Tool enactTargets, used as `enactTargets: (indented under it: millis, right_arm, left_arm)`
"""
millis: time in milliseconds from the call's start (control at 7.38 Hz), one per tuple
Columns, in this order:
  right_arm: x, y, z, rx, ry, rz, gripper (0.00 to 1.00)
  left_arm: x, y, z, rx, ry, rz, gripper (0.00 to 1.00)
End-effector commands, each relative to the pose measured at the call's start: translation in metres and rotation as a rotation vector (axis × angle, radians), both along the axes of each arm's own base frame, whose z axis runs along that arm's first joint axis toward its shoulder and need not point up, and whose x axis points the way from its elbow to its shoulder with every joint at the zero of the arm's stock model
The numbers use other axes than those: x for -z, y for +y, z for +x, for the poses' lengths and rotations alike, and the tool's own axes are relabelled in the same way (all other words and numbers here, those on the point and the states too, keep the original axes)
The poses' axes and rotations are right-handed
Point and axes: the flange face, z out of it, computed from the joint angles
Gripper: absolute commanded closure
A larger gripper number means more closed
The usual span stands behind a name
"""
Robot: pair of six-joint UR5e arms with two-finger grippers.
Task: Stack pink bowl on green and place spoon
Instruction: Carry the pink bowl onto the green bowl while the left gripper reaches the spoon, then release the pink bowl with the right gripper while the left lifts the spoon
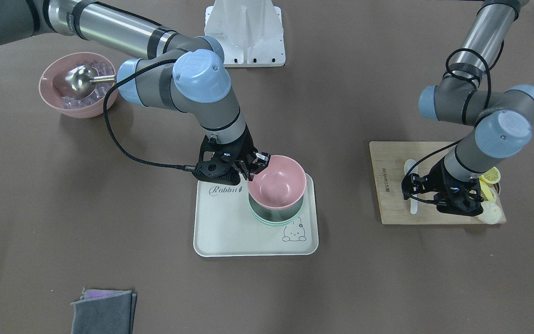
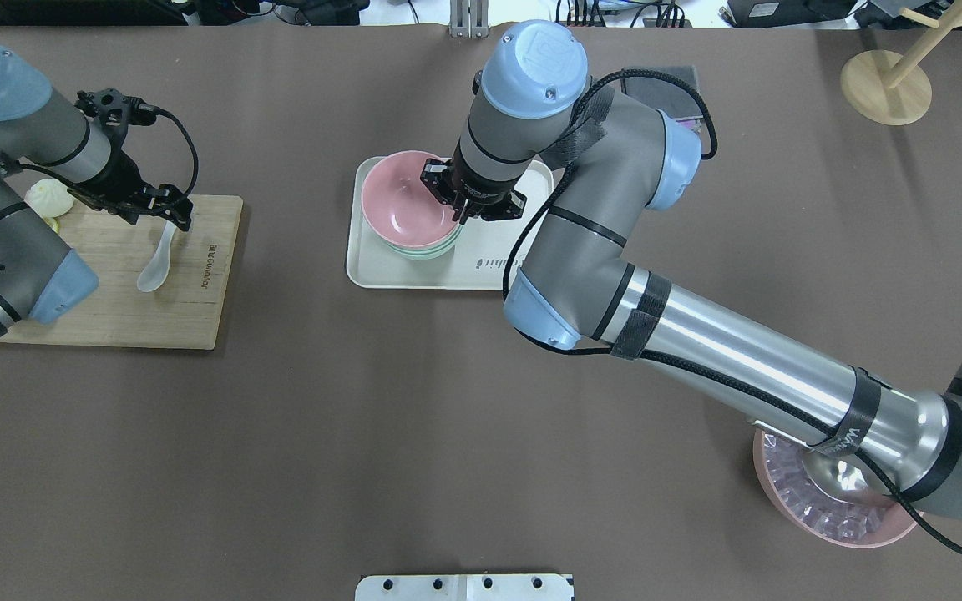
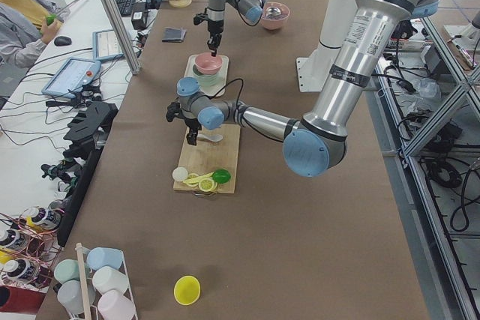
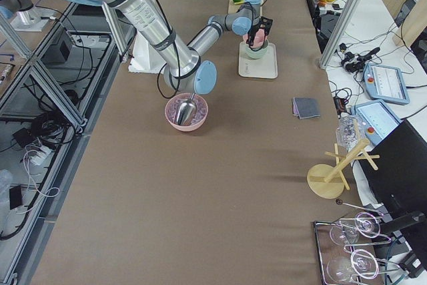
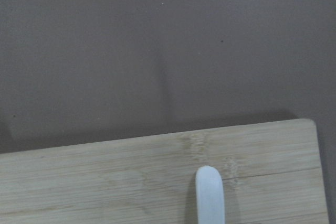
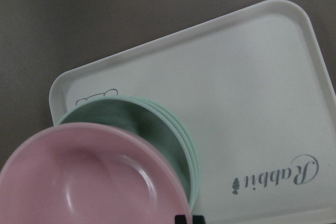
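The left pincer (image 2: pixel 174 214) hangs over the far end of the wooden cutting board (image 2: pixel 184 317), directly above the handle of the spoon (image 2: pixel 153 269). The spoon lies flat on the board, with the scoop toward the robot and the handle pointing away. This pincer is open. The left wrist view shows only the handle tip and the board edge.

Near the middle of the counter (image 2: pixel 364 417) stands a pale tray (image 2: pixel 381 271). The stack of green bowls (image 2: pixel 429 250) sits on the tray. The pink bowl (image 2: pixel 402 204) is over this stack, mouth up, and offset from it. In the right wrist view, part of the inside of the top green bowl shows past the pink rim. It is not clear whether the pink bowl rests on the stack or is just above it. The right pincer (image 2: pixel 462 210) is closed on the rim of the pink bowl.

Far right, under the right arm, a ridged pink bowl (image 2: pixel 832 527) holds ice cubes and a metal scoop (image 2: pixel 833 476).
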Motion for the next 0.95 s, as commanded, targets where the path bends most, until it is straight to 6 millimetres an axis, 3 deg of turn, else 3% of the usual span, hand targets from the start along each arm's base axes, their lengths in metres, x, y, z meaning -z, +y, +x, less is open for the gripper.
enactTargets:
  millis: [0, 135, 271, 542, 677, 812]
  right_arm:
    - [0.003, 0.0, 0.0, -0.001, -0.009, 0.011, 0.0]
    - [0.005, -0.003, 0.004, -0.004, -0.015, 0.017, 0.0]
    - [0.01, -0.006, 0.013, -0.011, -0.027, 0.021, 0.0]
    - [0.013, -0.011, 0.027, -0.016, -0.039, 0.024, 0.0]
    - [-0.002, -0.022, 0.062, 0.013, -0.062, -0.003, 0.0]
    - [-0.042, -0.018, 0.108, 0.048, -0.064, 0.025, 0.0]
  left_arm:
    - [0.002, 0.005, 0.009, -0.013, 0.004, 0.001, 0.48]
    - [0.005, 0.005, 0.009, -0.017, 0.011, 0.002, 0.88]
    - [0.007, 0.007, 0.009, -0.03, 0.021, 0.0, 1.0]
    - [0.011, 0.008, 0.011, -0.045, 0.043, -0.023, 1.0]
    - [0.043, 0.004, 0.014, -0.025, 0.072, -0.009, 1.0]
    - [0.09, -0.005, 0.02, 0.039, 0.122, -0.033, 1.0]
